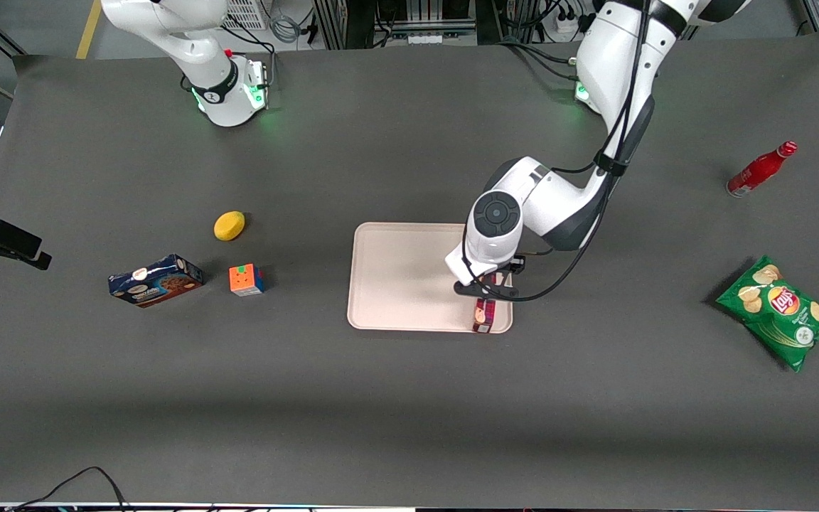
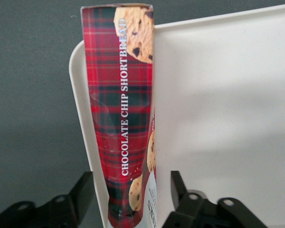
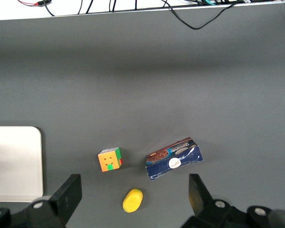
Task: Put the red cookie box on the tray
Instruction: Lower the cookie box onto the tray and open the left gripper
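Red cookie box (image 1: 483, 313), dark plaid with "CHOCOLATE CHIP SHORTBREAD" along its side, lies on the tray (image 1: 395, 277) at the corner nearest the front camera on the working arm's end, directly below the gripper (image 1: 489, 290). In the left wrist view the same box (image 2: 121, 118) runs along the tray's rim (image 2: 78, 90), one end lying between the two black fingers (image 2: 180, 187). The fingers stand spread, each with a visible gap to the box, so nothing is pinched.

The working arm reaches from its base at the table edge farthest from the front camera, bends at a white elbow above the tray's working-arm edge, and points its wrist straight down. A black cable loops from the forearm round to the wrist.

Surface: a dark grey mat covers the whole table (image 1: 409, 412). From the gripper toward the working arm's end lie a green chip bag (image 1: 779, 311) and, farther from the front camera, a red bottle (image 1: 760, 169) on its side. From the gripper toward the parked arm's end sit a colour cube (image 1: 247, 279), a blue cookie box (image 1: 156, 280) and a yellow lemon-shaped object (image 1: 229, 225).

Room: cables, power strips and equipment racks line the table edge where the arm bases are mounted.
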You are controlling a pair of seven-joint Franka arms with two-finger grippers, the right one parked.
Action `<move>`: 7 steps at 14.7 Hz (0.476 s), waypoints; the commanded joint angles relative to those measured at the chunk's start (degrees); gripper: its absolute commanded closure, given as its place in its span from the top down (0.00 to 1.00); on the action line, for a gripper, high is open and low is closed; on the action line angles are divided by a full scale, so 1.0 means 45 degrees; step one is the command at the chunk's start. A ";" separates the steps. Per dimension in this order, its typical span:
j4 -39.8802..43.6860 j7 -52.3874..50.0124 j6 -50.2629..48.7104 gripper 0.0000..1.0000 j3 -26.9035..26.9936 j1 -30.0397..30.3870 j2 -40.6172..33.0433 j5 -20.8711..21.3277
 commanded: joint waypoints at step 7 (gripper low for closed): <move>0.1090 -0.0148 -0.1019 1.00 0.1230 0.0760 -0.1771 -0.0278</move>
